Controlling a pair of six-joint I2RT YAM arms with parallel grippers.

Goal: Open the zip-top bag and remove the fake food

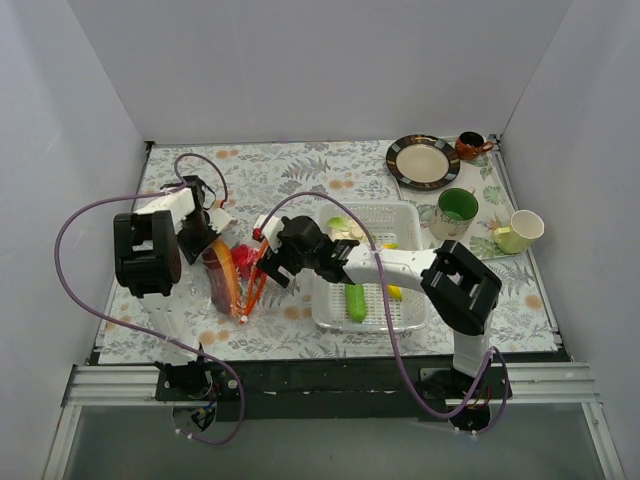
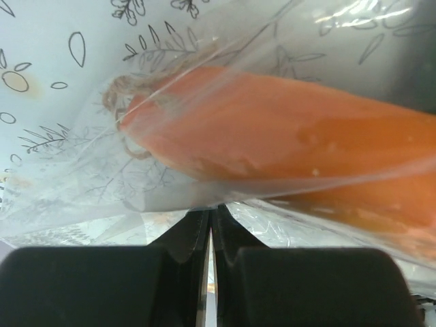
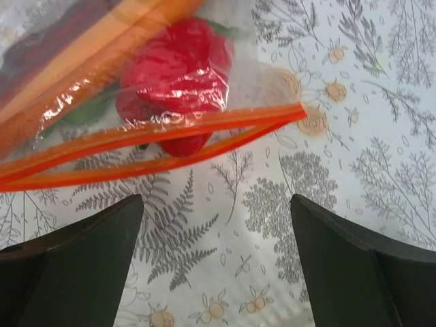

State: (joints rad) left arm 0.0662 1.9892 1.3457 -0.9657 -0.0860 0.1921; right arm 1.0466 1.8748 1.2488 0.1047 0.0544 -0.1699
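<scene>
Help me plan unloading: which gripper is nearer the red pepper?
Right. The right gripper sits open just before the red pepper; the left gripper pinches the zip-top bag by the orange piece.

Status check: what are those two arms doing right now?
Left gripper shut on zip-top bag. Right gripper open, facing its mouth. Red pepper, orange piece inside. Nothing blocking.

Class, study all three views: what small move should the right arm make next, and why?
Probably ease the open right gripper forward to the red pepper: the orange strips of the zip-top bag are parted, the pepper lies at the mouth, and the left gripper pinches the film.
</scene>
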